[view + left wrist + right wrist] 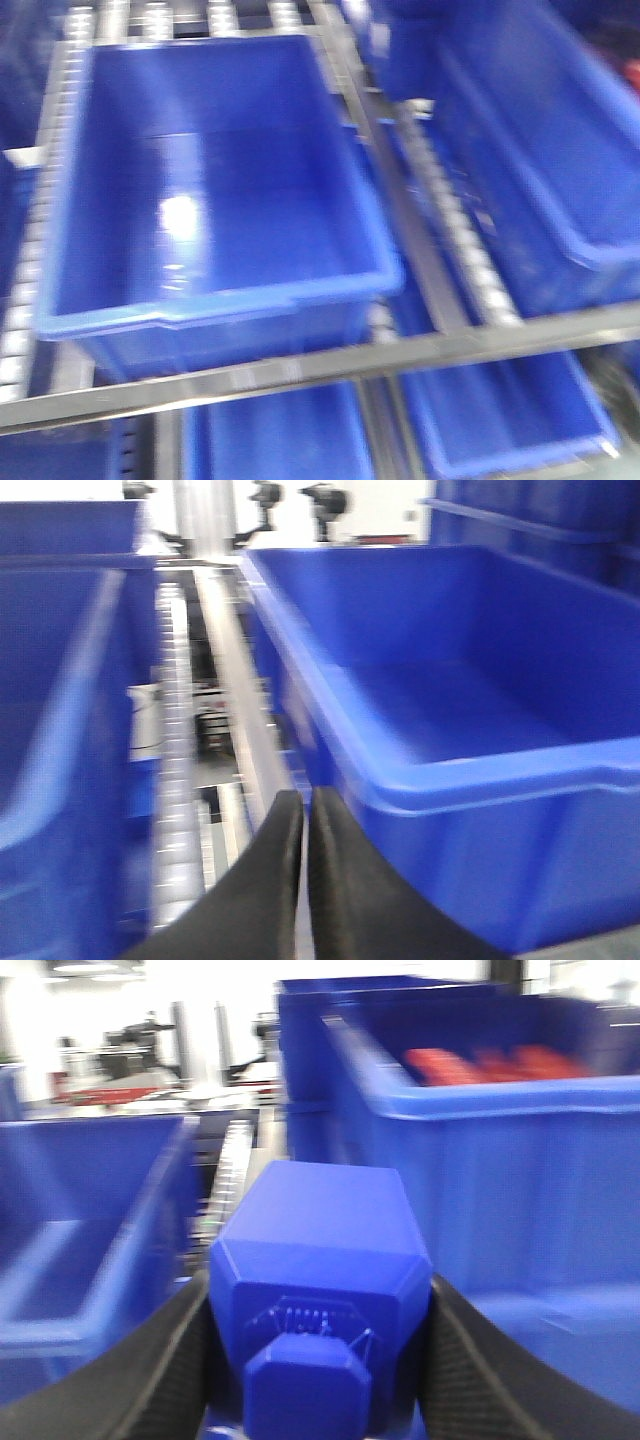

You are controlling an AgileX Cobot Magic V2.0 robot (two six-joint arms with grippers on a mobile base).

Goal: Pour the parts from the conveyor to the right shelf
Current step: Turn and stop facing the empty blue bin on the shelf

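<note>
You are in the delivery step now: the right gripper (320,1360) is clenching one blue part (320,1290) between its two black fingers (150,1380), knob face turned toward the wrist camera, and the part is hanging among the bins of the right shelf (330,365), not yet inside one. The left gripper (307,810) is sitting with its fingers pressed together on nothing, pointing along a roller track (175,780) between two bins. The conveyor is not showing in any view. By my judgement, the next move is calling for you to bring the right arm over an open bin, probably the big empty centre bin (220,305), clear its rim, and only then loosen the fingers so the part is dropping inside rather than onto the rollers (460,240). Counting: one part in hand and no other showing; two grippers; in the front view one centre bin, one to its right (590,255), and two on the tier below, with blurred fragments at the edges that you cannot count. The right wrist view is also showing a bin (480,1100) holding red items, too blurred to number.
</note>
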